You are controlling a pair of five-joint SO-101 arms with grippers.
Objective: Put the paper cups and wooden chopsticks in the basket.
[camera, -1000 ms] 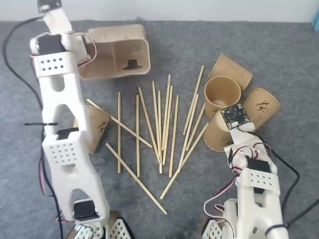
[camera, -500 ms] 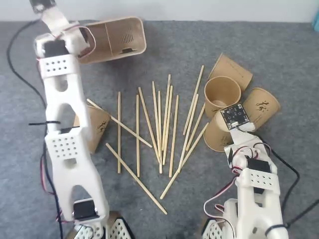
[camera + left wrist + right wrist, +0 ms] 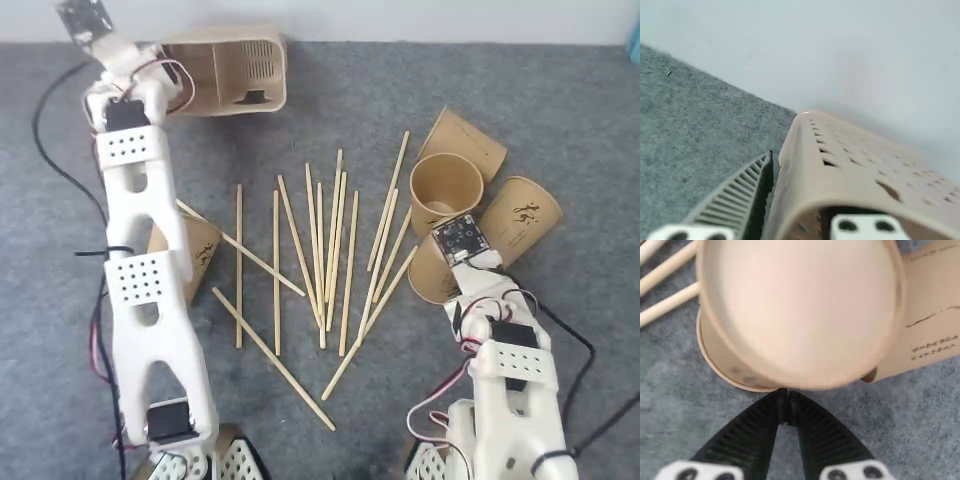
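Beige basket tilts as our left gripper opens around its wall; our right gripper sits closed, empty, beside paper cups.

We see a grey, carpet-like counter with wooden chopsticks scattered across its middle, four paper cups clustered on the right, and one cup lying apart on the left.

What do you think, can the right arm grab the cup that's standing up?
Probably yes. The right arm's fingers are right next to the upright cup, with nothing over it. They are shut, though, so they must open first.
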